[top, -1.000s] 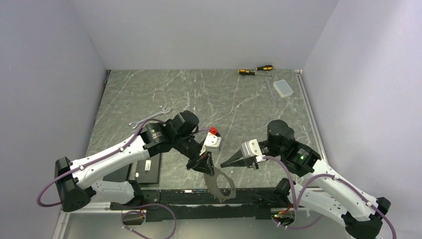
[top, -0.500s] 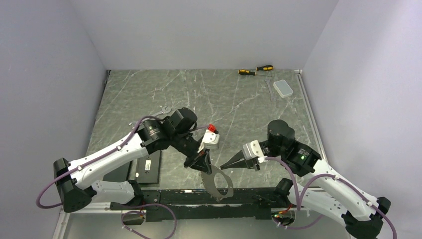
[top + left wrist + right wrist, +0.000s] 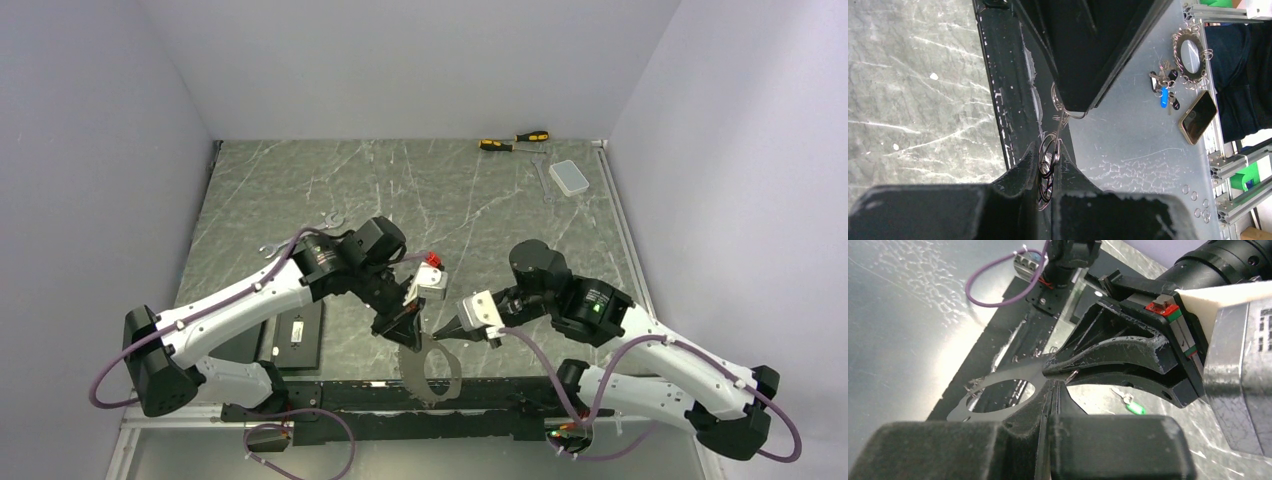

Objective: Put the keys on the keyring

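Right wrist view: the left tool (image 3: 1050, 371) is almost closed and pinches the ring (image 3: 1018, 371) by its edge. The ring hangs in the air at the near edge of the surface (image 3: 1098, 397), between the two arms. The right tool (image 3: 1054, 390) is closed tight, and its tip touches the ring just beside the left tool. I cannot tell if it pinches anything. The key (image 3: 1132, 406) lies on the surface, apart from the ring.

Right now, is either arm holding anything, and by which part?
Left gripper pinches the large thin dark grey toothed ring by its rim. Right gripper: jaws shut at that same spot; whether they grip anything cannot be told.
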